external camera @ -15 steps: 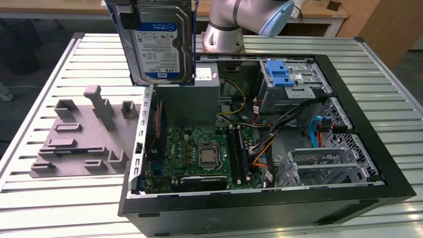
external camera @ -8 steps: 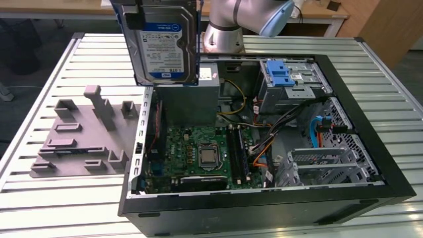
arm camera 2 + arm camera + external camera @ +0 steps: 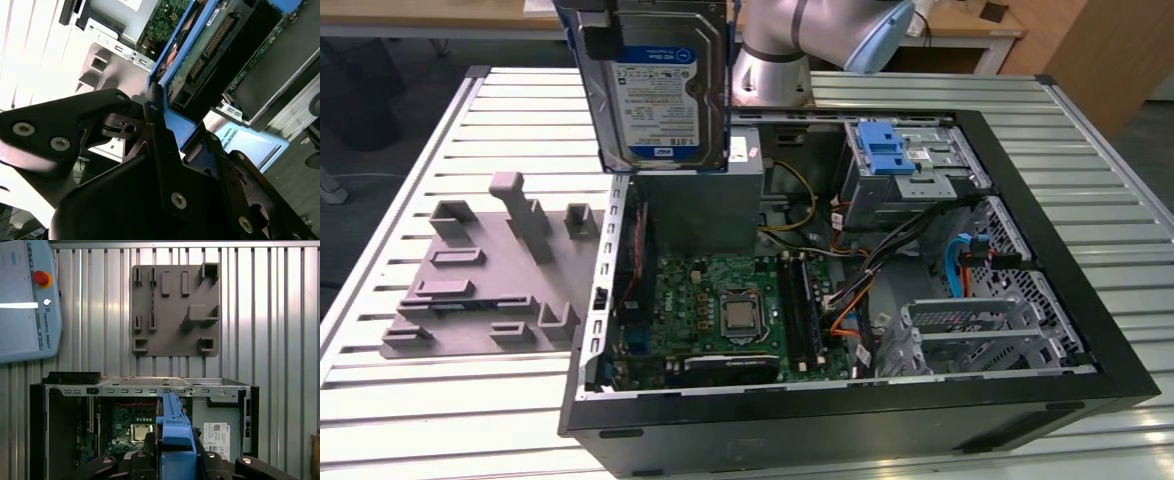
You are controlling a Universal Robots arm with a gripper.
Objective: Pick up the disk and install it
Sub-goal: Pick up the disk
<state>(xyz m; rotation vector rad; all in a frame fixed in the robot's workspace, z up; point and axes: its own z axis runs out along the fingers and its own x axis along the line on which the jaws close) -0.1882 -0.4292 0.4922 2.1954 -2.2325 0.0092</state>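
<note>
**Op:** Disk status?

**Insp:** Your disk [image 3: 660, 90] is in the air, on edge, approx. upright w/ a slight tilt. Its label [image 3: 656, 105] faces the exterior cam. The lower edge hangs just above the open PC case [image 3: 854, 410], over the corner where the PSU [image 3: 700, 210] sits, toward the exterior view's left. It is not seated in any bay.

**Op:** Grip?

**Insp:** Your gripper [image 3: 181, 129] is clamped on the disk. In both wrist views the black fingers [image 3: 155, 135] press either side of the blue carrier frame [image 3: 174, 427]. The second wrist view shows the disk's board side and connector end [image 3: 216, 41].

**Op:** What's under it?

**Insp:** The first wrist view looks down past the frame into the case. The motherboard [image 3: 122, 422] w/ CPU socket [image 3: 140, 432] is on one side of the frame. The PSU w/ its white sticker [image 3: 216, 435] is on the other.

**Op:** Rest of the case?

**Insp:** In the exterior view, the drive cage [image 3: 914, 175] w/ a blue latch tab [image 3: 891, 150] sits at the far corner on the exterior view's right, well apart from your disk. A blue cable [image 3: 945, 262] runs below the cage.

**Op:** Surroundings?

**Insp:** A grey fixture plate [image 3: 480, 270] lies on the slatted metal table [image 3: 520, 130] just beside the case, on the exterior view's left. The arm [image 3: 787, 50] stands behind the case. A teach pendant [image 3: 25, 305] w/ red stop button [image 3: 41, 277] is near the plate.
</note>
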